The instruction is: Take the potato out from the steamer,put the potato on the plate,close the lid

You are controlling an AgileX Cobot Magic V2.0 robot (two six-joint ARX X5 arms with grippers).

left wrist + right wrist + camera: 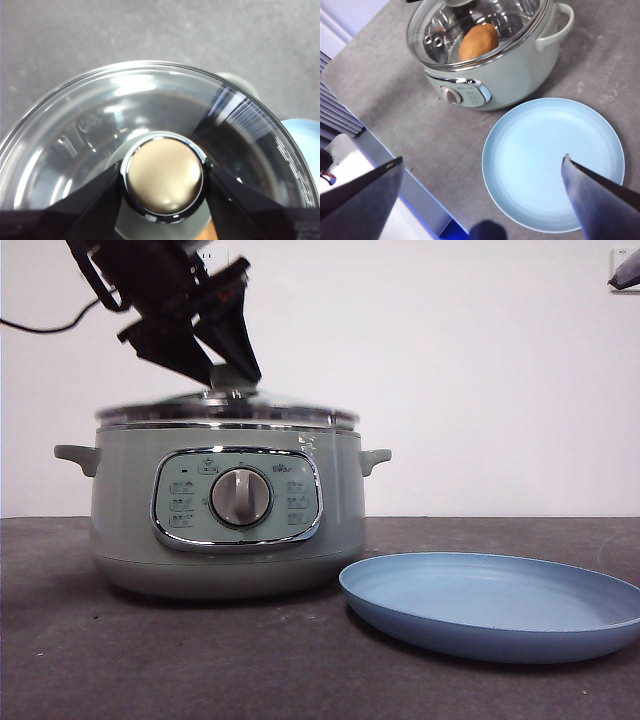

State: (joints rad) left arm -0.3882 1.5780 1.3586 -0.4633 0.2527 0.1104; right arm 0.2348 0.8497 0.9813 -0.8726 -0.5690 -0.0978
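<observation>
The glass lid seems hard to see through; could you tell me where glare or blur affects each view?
Left wrist view: white streaks of glare across the lid, with the left gripper closed on its knob. Right wrist view: potato visible through reflections. Front view: lid rim slightly blurred.

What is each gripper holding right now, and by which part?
The left gripper grips the lid by its knob, lid on the steamer. The right gripper is open, holding nothing.
</observation>
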